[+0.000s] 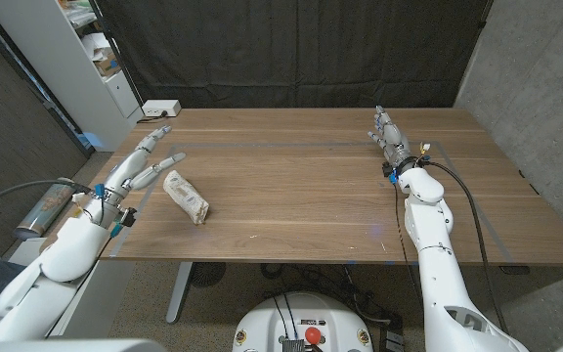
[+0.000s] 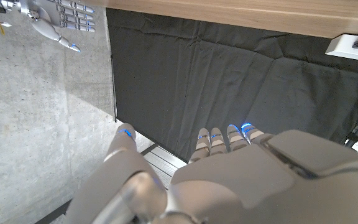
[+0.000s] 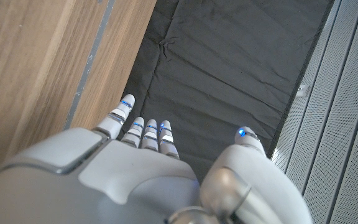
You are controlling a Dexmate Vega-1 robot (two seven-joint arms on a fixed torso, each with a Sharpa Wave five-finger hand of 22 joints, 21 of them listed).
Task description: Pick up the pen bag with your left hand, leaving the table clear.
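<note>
The pen bag (image 1: pixel 187 198), a beige oblong pouch, lies on the wooden table (image 1: pixel 301 196) toward its left side, angled from upper left to lower right. My left hand (image 1: pixel 143 161) hovers just left of it with its fingers spread and holds nothing; its palm side shows in the left wrist view. My right hand (image 1: pixel 389 134) stands at the far right of the table, fingers extended and apart, holding nothing. It also appears in the right wrist view (image 3: pixel 142 168) and, small, in the left wrist view (image 2: pixel 61 15).
A white power strip (image 1: pixel 160 108) sits at the table's back left corner, also visible as the power strip (image 2: pixel 353 45). A white shelf unit (image 1: pixel 86 49) stands beyond the left edge. A black curtain (image 1: pixel 291 49) hangs behind the table, and a concrete wall (image 1: pixel 536 78) stands at the right.
</note>
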